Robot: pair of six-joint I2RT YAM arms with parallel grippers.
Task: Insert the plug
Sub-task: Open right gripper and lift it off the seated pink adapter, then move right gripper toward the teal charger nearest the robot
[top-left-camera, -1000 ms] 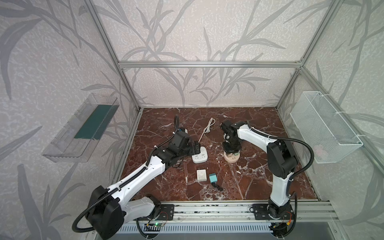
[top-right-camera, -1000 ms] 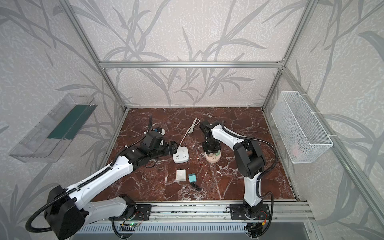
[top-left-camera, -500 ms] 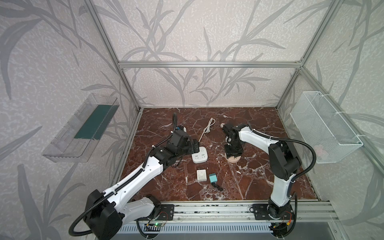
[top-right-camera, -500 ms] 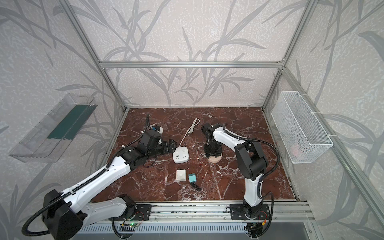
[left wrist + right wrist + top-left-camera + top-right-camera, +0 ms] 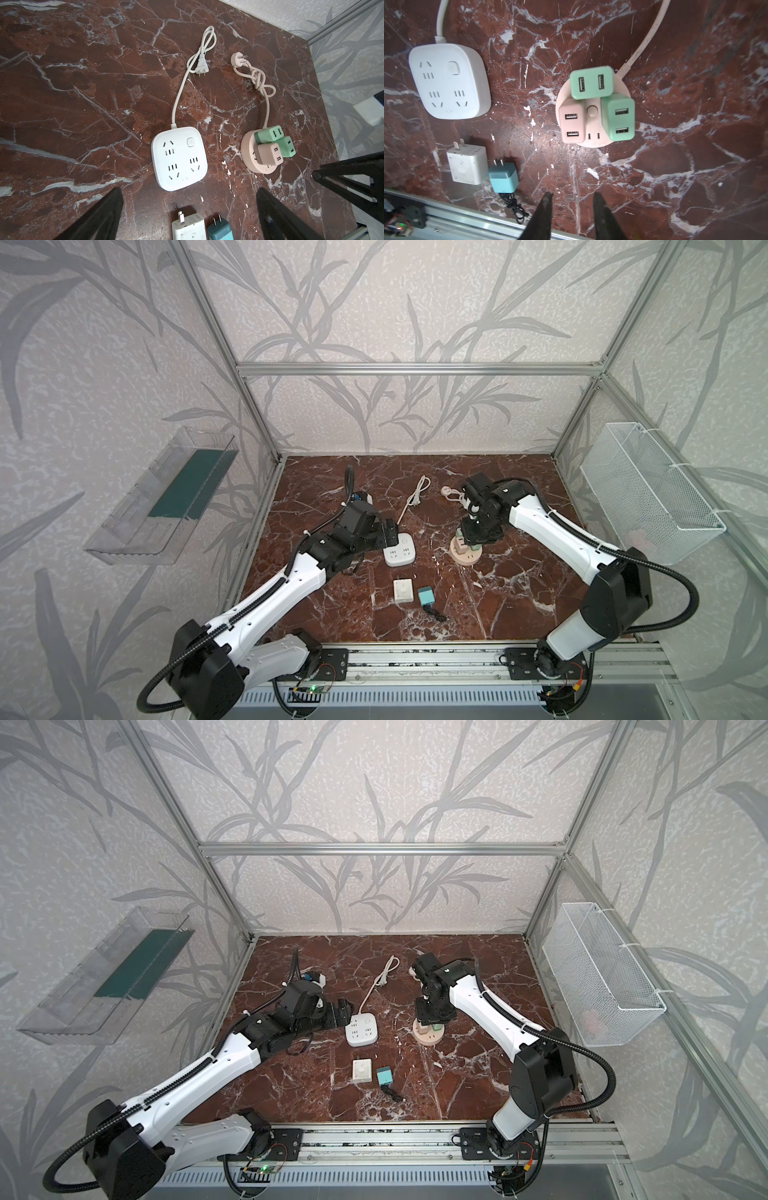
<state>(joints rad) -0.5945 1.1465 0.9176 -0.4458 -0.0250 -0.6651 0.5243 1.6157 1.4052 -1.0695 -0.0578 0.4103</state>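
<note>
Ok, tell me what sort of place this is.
Probably a robot test cell: an aluminium frame boxes in the marble-look tabletop, and two arms sit on a front rail.

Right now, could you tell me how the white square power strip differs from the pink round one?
The white square power strip has every socket empty; the pink round power strip carries three adapters. The white cord is looped, the pink cord knotted. Both lie on the marble tabletop.

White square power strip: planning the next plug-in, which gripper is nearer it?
Left. The left gripper is open right beside the white square power strip; the right gripper is farther off, above the round pink socket.
</note>
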